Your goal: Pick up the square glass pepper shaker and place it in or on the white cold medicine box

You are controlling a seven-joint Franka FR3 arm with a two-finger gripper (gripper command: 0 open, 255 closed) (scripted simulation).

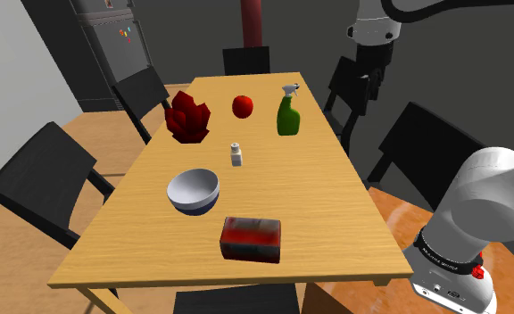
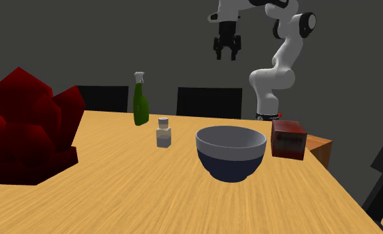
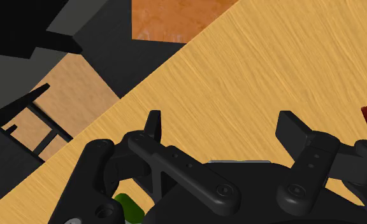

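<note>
The pepper shaker is a small square clear bottle with a grey cap, standing upright near the table's middle. The box is drawn dark red and black; it lies flat near the table's front edge in the shoulder view. My gripper hangs high above the table, well clear of both, over the table's side on the shoulder view's right. Its fingers stand wide apart with nothing between them; bare tabletop lies below the gripper.
A grey bowl sits between shaker and box. A green spray bottle, a red round fruit and a dark red crystal cluster stand at the wooden table's far end. Black chairs ring the table.
</note>
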